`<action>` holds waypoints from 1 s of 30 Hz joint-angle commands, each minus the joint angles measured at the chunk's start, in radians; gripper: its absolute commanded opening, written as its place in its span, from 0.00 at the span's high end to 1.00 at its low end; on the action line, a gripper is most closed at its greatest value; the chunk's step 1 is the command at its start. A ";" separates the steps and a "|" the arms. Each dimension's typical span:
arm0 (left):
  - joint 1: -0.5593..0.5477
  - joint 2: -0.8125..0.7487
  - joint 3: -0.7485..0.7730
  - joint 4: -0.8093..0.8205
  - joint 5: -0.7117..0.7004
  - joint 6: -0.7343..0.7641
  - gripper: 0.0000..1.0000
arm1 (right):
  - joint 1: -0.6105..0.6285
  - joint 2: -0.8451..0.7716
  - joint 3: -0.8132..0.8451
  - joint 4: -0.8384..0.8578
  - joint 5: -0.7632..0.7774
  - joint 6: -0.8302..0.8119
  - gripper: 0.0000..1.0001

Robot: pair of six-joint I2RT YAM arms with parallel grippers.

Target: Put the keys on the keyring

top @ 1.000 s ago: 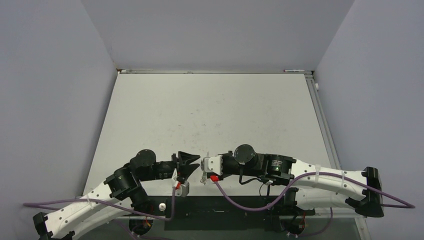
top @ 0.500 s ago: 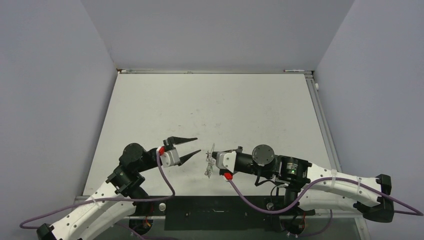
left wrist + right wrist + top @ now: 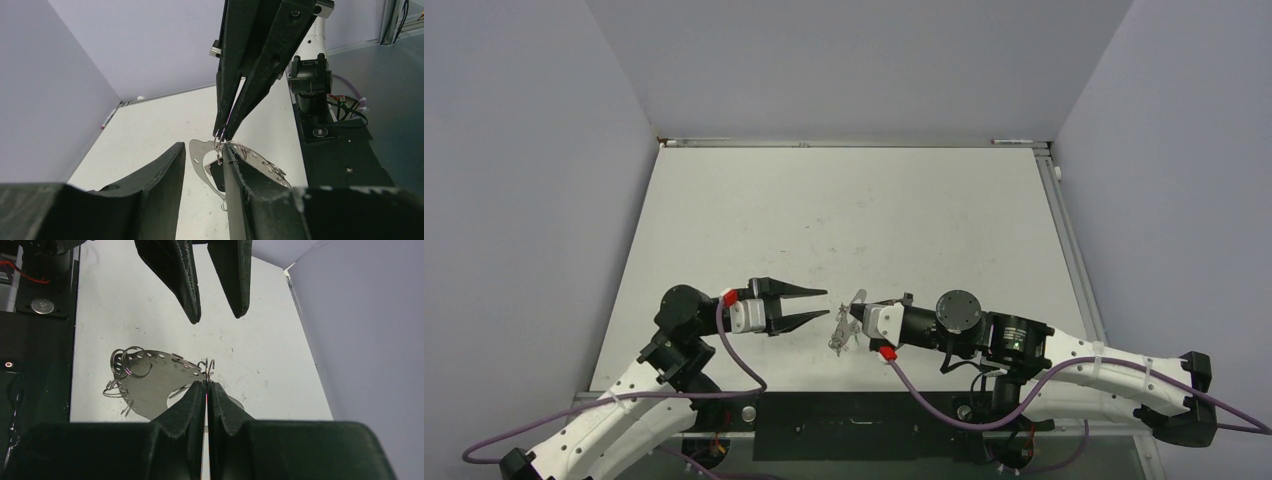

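right gripper (image 3: 206,382) pinches keyring (image 3: 150,377) | left gripper (image 3: 217,317) spread, facing | apparently above table (image 3: 844,210)

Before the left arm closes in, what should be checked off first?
1. Right gripper shut on the keyring: ok.
2. Left gripper open: ok.
3. Left gripper pointed at the keyring, with a gap between them: ok.
4. Key in left gripper: not ok, it is empty.
5. Keyring lifted off the table: ok.
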 commanded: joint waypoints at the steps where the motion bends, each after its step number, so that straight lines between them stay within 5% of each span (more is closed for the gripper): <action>1: 0.007 0.014 0.009 0.097 0.072 -0.027 0.70 | -0.002 -0.006 0.002 0.096 -0.031 0.013 0.95; 30: -0.013 0.088 0.005 0.089 0.086 -0.011 0.73 | -0.003 0.021 0.038 0.130 -0.086 -0.002 0.95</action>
